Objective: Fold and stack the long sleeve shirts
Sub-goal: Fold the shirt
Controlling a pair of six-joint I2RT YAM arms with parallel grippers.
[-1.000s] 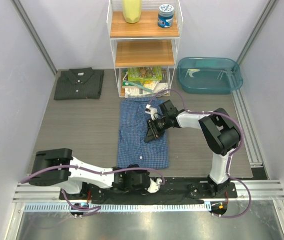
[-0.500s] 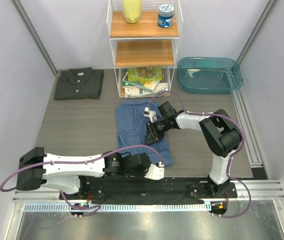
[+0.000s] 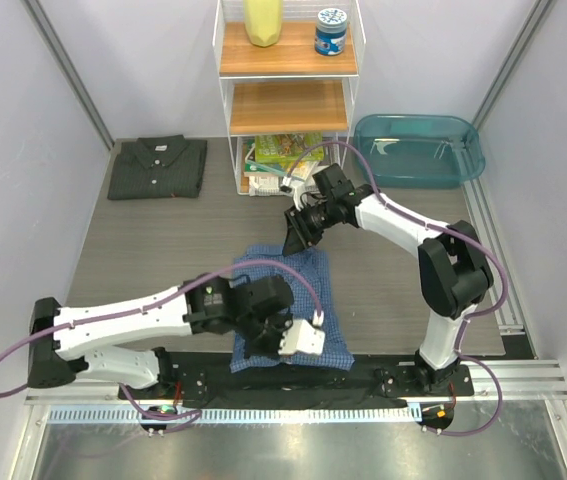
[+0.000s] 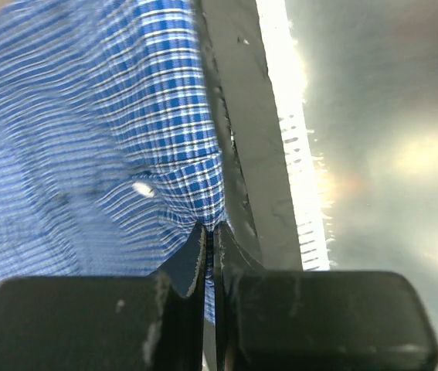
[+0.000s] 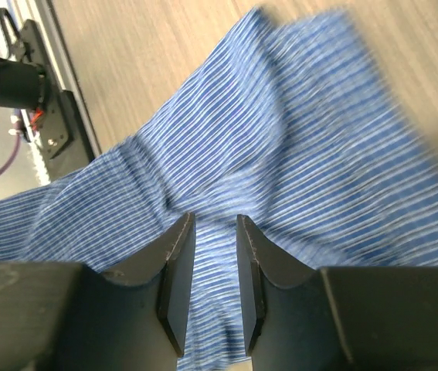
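Left fingers: closed tight on a pinch of the blue checked shirt, at its edge by the lower rim of the surface; we judge this grip is there to carry that end over for a fold. Right fingers: a narrow gap between them, nothing pinched, hanging over the shirt's far edge. The blue shirt lies bunched in the lower centre of the top view. The charcoal shirt lies folded at upper left, presumably the base of the stack. Left arm: reaching low from the lower left towards centre, wrist over the shirt. Right arm: rising from the lower right, forearm angled to upper centre.
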